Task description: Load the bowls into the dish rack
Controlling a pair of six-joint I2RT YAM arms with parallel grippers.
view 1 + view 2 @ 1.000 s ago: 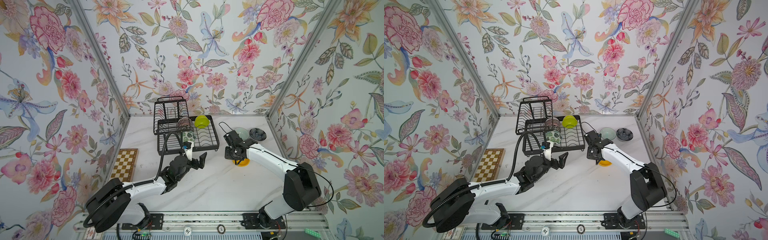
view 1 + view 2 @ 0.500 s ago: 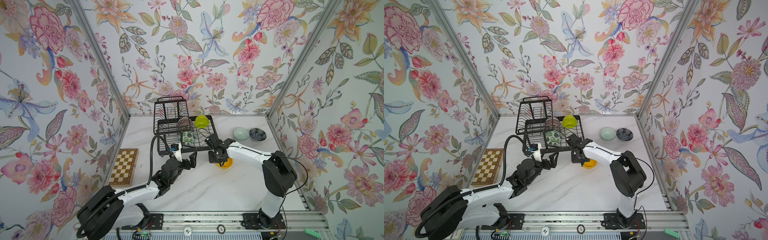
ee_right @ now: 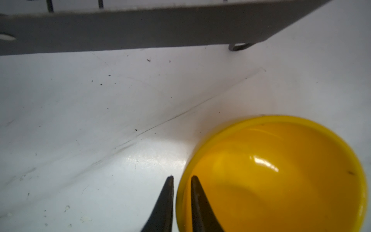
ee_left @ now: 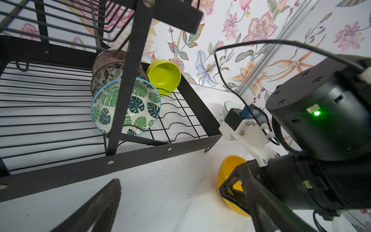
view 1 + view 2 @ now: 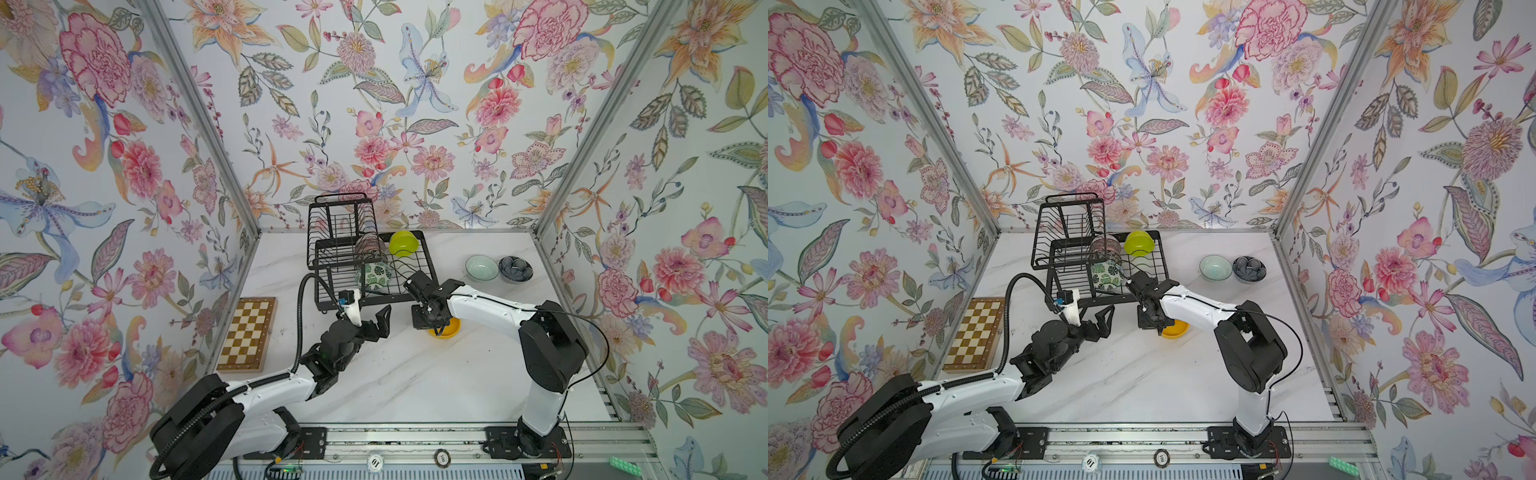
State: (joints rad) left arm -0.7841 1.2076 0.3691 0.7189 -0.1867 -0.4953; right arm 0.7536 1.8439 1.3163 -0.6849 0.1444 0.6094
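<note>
- As I judge it, the step in hand is the fifth bowl: four bowls are in the dish rack [image 4: 140, 157] and three are out on the counter [image 5: 395, 374].
- The rack stands at the back edge of the counter, a little left of the middle.
- In its lower tray the lime green bowl [image 5: 403, 243] lies at the far right corner. The green-leaf bowl [image 5: 374, 274] stands on its edge nearer the front, with the black-and-white patterned bowl [image 4: 108, 74] and the pink ribbed bowl [image 5: 368, 247] behind it.
- The orange-yellow bowl [image 3: 271, 180] sits upright near the middle of the counter, just in front of the rack's front right corner.
- The right gripper [image 3: 182, 176] is down at this bowl. Its fingers are close together, one outside the rim and one inside. I cannot tell whether they pinch the wall or are slack.
- The left gripper [image 5: 376, 322] hovers just before the rack's front rail, fingers wide apart, holding nothing.
- The pale celadon bowl [image 5: 481, 267] and the dark blue patterned bowl [image 5: 515, 269] wait side by side near the back right corner.
- Next I need a firm pinch, a lift over the front rail, and a tilt into a free slot right of the leaf bowl. The glossy rim may slip, so I would go slowly.
</note>
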